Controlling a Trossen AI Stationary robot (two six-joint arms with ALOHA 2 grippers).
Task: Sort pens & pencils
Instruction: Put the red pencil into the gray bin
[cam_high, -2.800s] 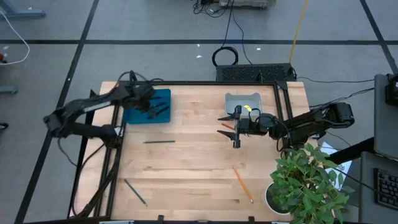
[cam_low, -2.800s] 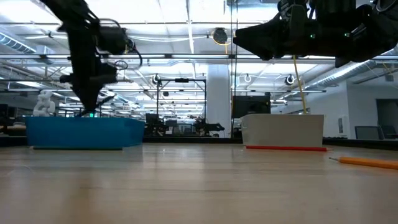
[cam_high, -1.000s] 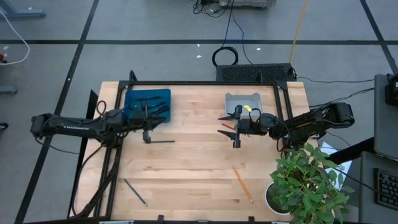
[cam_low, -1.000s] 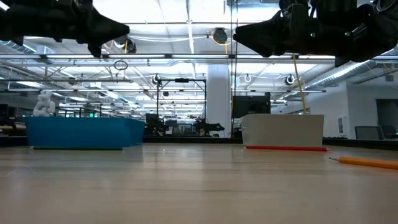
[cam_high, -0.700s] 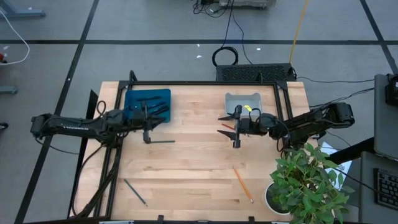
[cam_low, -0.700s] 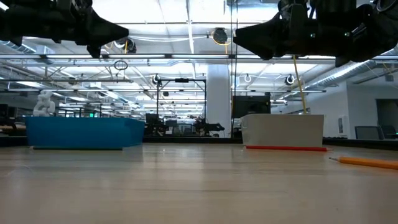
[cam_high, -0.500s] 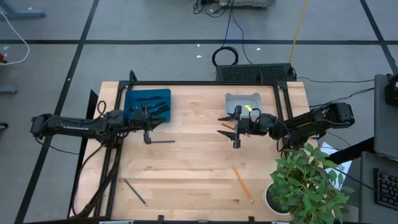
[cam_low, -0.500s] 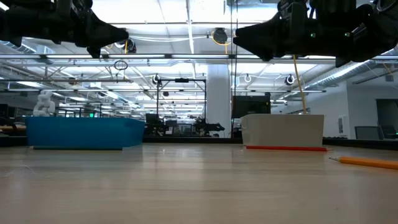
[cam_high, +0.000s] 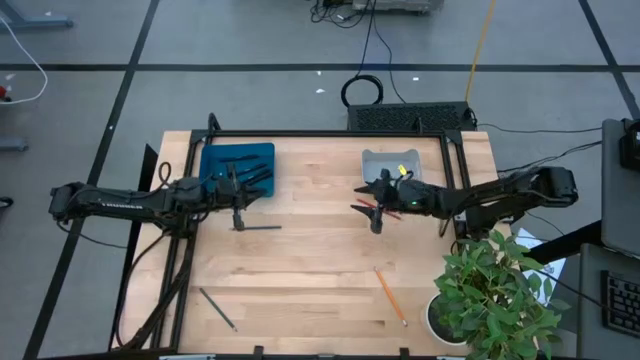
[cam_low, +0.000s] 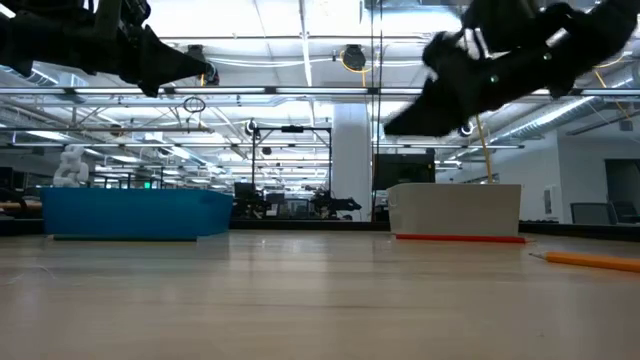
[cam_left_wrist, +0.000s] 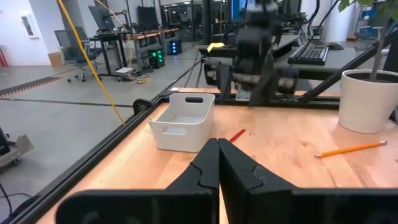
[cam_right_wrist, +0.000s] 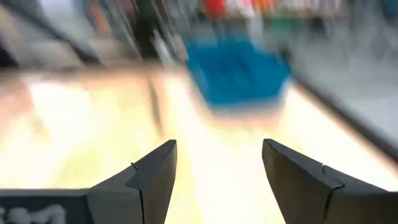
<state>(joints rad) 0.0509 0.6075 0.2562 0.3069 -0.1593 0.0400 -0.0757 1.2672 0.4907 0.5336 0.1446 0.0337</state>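
Several pens (cam_high: 243, 172) are lying inside the blue bin (cam_high: 238, 170) at the table's (cam_high: 310, 275) 11 o'clock; one more dark pen (cam_high: 257, 227) is resting on the wood just at 5 o'clock from it. The left gripper (cam_high: 237, 212) is hovering over that pen's end, fingers pressed together. A red pencil (cam_high: 362, 208) is lying in front of the white bin (cam_high: 390, 165), where the right gripper (cam_high: 375, 210) is hanging, fingers spread. An orange pencil (cam_high: 391, 296) is sitting at 5 o'clock, a grey stick (cam_high: 217, 308) at 7.
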